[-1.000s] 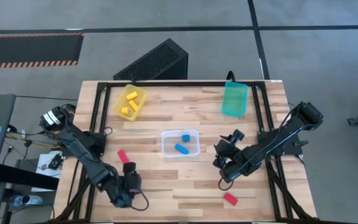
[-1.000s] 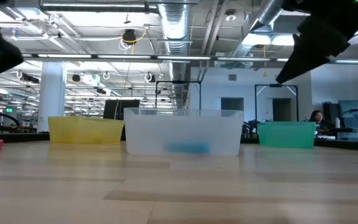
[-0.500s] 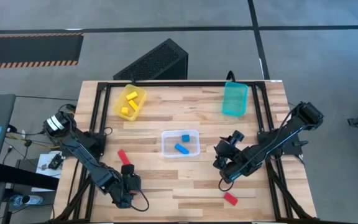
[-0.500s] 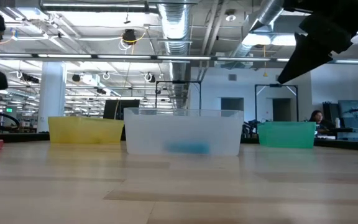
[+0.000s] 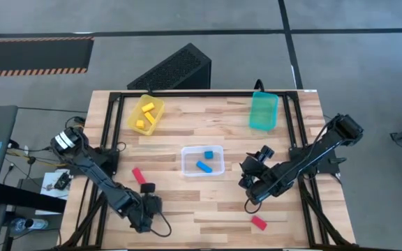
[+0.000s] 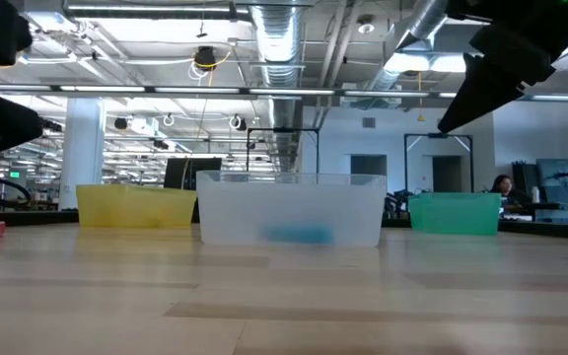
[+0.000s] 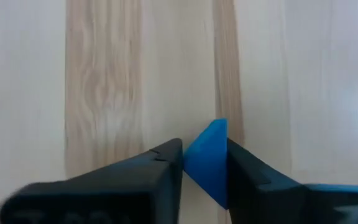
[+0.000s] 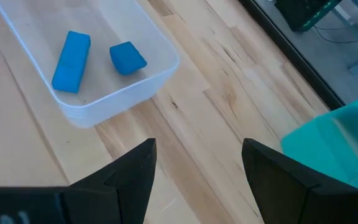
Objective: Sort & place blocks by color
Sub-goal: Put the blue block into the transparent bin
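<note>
Since a second ago the left tool (image 7: 205, 163) has shifted slightly toward the table's near middle, while the right arm has barely moved. That left tool is pinching a blue block (image 7: 207, 160) between its two fingers, the block turned so one corner points forward past the fingertips. Seen from above, it sits low at the near-left part of the table (image 5: 222, 209), just on the near side of a red bar (image 5: 138, 175).

The right tool (image 8: 197, 180) hangs with its fingers spread and nothing between them, right of the clear bin (image 5: 202, 161), which holds two blue blocks (image 8: 71, 61). A second red block (image 5: 258, 223) lies near the front edge on the right. The yellow bin (image 5: 145, 114) at the far left carries yellow pieces; the teal bin (image 5: 263, 111) at the far right looks empty.

The held block appears small, rigid and light, with smooth faces that could slip. Gripped corner-on, it may twist; flat opposite faces would give a surer hold. It probably belongs in the clear bin with the other blue pieces.
</note>
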Robot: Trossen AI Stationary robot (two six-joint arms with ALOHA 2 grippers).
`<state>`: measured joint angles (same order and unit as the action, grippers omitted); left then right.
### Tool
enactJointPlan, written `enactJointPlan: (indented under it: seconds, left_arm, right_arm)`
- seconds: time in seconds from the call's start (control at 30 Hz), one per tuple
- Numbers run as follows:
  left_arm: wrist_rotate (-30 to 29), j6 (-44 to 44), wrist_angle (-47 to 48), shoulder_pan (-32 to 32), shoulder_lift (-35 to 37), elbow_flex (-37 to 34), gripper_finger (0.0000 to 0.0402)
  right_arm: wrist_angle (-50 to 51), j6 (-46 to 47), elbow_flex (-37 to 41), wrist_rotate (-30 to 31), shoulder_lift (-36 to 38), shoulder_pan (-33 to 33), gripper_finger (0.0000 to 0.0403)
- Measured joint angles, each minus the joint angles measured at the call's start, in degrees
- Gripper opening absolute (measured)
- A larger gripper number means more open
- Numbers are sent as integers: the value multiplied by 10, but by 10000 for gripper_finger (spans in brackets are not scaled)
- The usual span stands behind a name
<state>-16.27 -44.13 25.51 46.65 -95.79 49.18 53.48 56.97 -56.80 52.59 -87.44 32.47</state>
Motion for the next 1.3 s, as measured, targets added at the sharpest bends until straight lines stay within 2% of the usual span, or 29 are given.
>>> enactJointPlan:
  seconds: [0.03, 0.2, 0.4, 0.67, 0.87, 1.13, 1.3]
  left_arm:
    - [2, 1, -5, -5, 0, 1, 46]
    - [0, 49, -37, -46, 0, 1, 46]
    - [-41, 200, -35, -98, 0, 42, 80]
    - [-41, 399, -40, -216, 0, 91, 50]
    - [-9, 461, -63, -299, 0, 92, 62]
    - [22, 502, -89, -325, 1, 119, 60]
    - [-27, 525, -87, -331, 1, 148, 65]
  right_arm:
    - [0, 0, 0, 0, 0, 0, 260]
    - [-7, 0, 0, 0, 0, 0, 259]
    - [-20, 1, 0, -4, 0, 1, 260]
    - [-28, 16, 0, -16, 0, 1, 260]
    - [-29, 30, 0, -23, 0, 14, 260]
    - [-28, 30, 0, -20, 0, 14, 260]
    - [-29, 29, 0, -20, 0, 7, 260]
